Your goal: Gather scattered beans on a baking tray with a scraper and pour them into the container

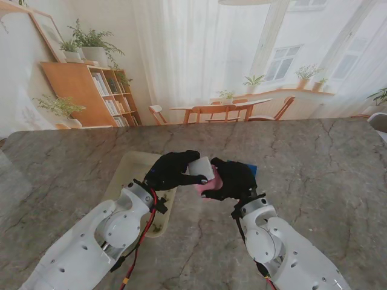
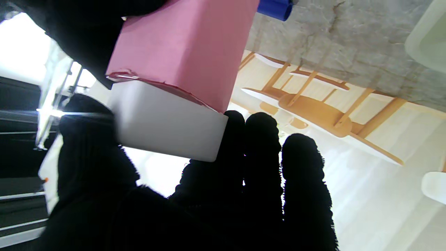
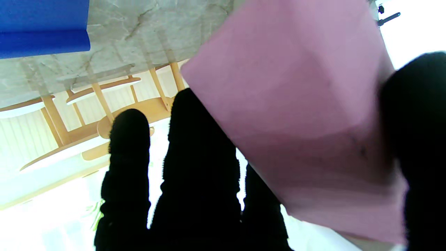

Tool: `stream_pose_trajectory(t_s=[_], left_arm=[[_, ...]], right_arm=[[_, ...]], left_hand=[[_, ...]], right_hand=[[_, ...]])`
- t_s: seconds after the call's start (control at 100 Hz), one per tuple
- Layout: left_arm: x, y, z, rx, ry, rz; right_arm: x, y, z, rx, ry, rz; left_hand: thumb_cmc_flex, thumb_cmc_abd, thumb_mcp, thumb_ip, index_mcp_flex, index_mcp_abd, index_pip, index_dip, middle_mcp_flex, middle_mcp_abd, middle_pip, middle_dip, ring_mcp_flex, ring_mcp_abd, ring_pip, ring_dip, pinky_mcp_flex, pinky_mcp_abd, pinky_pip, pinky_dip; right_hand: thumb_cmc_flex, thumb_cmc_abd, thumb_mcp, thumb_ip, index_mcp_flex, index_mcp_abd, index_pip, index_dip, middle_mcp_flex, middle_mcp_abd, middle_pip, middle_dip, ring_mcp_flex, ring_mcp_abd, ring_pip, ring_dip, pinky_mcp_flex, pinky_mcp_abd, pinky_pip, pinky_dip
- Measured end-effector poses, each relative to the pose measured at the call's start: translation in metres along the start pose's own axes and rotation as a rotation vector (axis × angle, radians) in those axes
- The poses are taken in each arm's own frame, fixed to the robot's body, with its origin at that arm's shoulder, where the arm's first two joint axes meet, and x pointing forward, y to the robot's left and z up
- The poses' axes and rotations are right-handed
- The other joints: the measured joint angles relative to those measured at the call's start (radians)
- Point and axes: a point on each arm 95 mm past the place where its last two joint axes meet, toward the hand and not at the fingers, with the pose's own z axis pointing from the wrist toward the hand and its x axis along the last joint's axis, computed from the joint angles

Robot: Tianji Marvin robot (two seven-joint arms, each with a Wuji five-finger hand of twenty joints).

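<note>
A pink container (image 1: 213, 183) with a white lid (image 1: 200, 167) is held above the table between both hands. My left hand (image 1: 172, 171) is shut on the white lid (image 2: 167, 122), thumb on one side and fingers (image 2: 261, 167) on the other. My right hand (image 1: 236, 179) is shut on the pink container body (image 3: 299, 115). The cream baking tray (image 1: 130, 160) lies under my left forearm, with a few small beans (image 1: 156, 228) at its near end. A blue scraper (image 1: 252, 168) lies on the table just behind my right hand, mostly hidden.
The marble table (image 1: 314, 163) stretches wide to the right and far side. In the left wrist view the tray's corner (image 2: 427, 38) and the blue scraper's edge (image 2: 275, 7) show on the table. The backdrop shows a printed room.
</note>
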Motion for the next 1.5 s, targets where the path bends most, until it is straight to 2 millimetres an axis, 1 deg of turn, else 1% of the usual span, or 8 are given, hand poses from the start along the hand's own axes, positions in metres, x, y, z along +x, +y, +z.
stream_pose_trajectory(t_s=[0.18,0.33,0.44,0.52,0.62,0.83,1.07,1.5], left_arm=[[0.008,0.005,0.001,0.024,-0.067,0.037],[0.013,0.008,0.002,0.026,-0.144,0.027],[0.018,0.009,0.001,0.0,-0.171,-0.022],[0.021,0.008,-0.002,-0.009,-0.172,-0.077],[0.024,0.004,-0.007,0.004,-0.172,-0.089],[0.019,-0.021,-0.022,0.12,-0.166,-0.117],[0.006,-0.054,-0.036,0.151,0.014,0.034],[-0.032,-0.05,-0.021,-0.035,0.152,0.354]], right_arm=[[0.003,-0.001,-0.002,-0.005,-0.029,0.0],[0.003,-0.002,-0.003,-0.004,-0.036,0.001],[0.002,-0.001,-0.002,0.001,-0.035,0.001],[0.003,-0.001,0.0,0.006,-0.028,0.001],[0.004,0.0,0.003,0.008,-0.017,0.0],[0.003,0.0,0.005,0.015,-0.01,0.002],[0.004,0.001,0.005,0.011,0.0,0.007],[0.008,0.001,0.003,0.004,0.038,0.025]], left_hand=[[-0.082,0.002,0.0,0.001,0.0,0.008,0.165,0.035,0.051,-0.001,0.147,0.083,0.024,0.005,0.064,-0.015,0.002,0.008,0.023,0.025],[-0.14,0.047,0.013,0.004,0.034,0.026,0.176,0.029,0.115,0.002,0.363,0.146,0.004,0.072,0.019,-0.059,-0.028,0.075,0.015,0.038],[-0.143,0.122,0.085,0.003,0.087,0.026,-0.154,-0.282,0.101,0.084,0.141,0.049,-0.084,0.175,-0.224,-0.161,-0.11,0.145,-0.125,0.01],[-0.137,0.177,0.14,0.003,0.082,0.035,-0.395,-0.572,0.015,0.106,-0.326,-0.357,-0.155,0.208,-0.505,-0.351,-0.184,0.195,-0.312,-0.058],[-0.136,0.201,0.162,0.004,0.0,0.037,-0.474,-0.722,-0.078,0.124,-0.526,-0.614,-0.206,0.207,-0.71,-0.523,-0.24,0.218,-0.506,-0.151],[0.003,0.24,0.169,0.007,-0.027,0.034,-0.47,-0.757,-0.16,0.111,-0.563,-0.687,-0.251,0.158,-0.813,-0.636,-0.274,0.213,-0.675,-0.235],[0.181,0.175,0.157,0.012,-0.173,-0.006,-0.507,-0.76,-0.306,0.009,-0.602,-0.739,-0.353,0.022,-0.895,-0.755,-0.279,0.122,-0.838,-0.353],[0.241,0.076,0.176,0.008,-0.319,0.043,-0.55,-0.821,-0.498,0.025,-0.623,-0.778,-0.512,0.02,-0.909,-0.807,-0.367,0.051,-0.905,-0.507]], right_hand=[[0.002,-0.008,0.0,0.0,0.0,0.0,0.009,0.0,0.001,0.008,0.002,0.0,0.0,0.008,0.004,0.0,0.0,0.001,0.006,0.0],[0.004,-0.008,0.0,0.0,0.001,0.0,0.009,-0.001,0.011,0.012,0.019,0.0,0.001,0.011,0.022,0.001,0.0,0.001,0.008,0.0],[0.004,-0.007,0.0,0.0,0.001,0.0,0.011,-0.001,0.012,0.013,0.027,0.0,0.001,0.012,0.023,0.001,0.0,0.001,0.01,0.0],[0.004,-0.007,0.0,0.0,0.001,0.0,0.015,-0.001,0.012,0.013,0.027,0.0,0.001,0.012,0.021,0.001,0.0,0.001,0.01,0.0],[0.004,-0.007,-0.001,0.0,0.001,0.0,0.015,-0.001,0.012,0.013,0.027,0.0,0.001,0.012,0.02,0.001,0.0,0.001,0.01,0.0],[0.004,-0.007,-0.001,0.0,0.001,0.0,0.015,-0.001,0.012,0.013,0.027,0.0,0.001,0.012,0.02,0.001,0.0,0.001,0.01,0.0],[0.004,-0.007,-0.002,0.0,0.001,0.0,0.015,-0.001,0.012,0.013,0.027,0.0,0.001,0.012,0.019,-0.007,0.0,0.001,0.01,0.0],[0.004,-0.007,-0.005,0.0,0.001,0.0,0.015,-0.001,0.012,0.013,0.027,0.0,0.001,0.011,0.016,-0.01,0.0,0.001,0.01,0.0]])
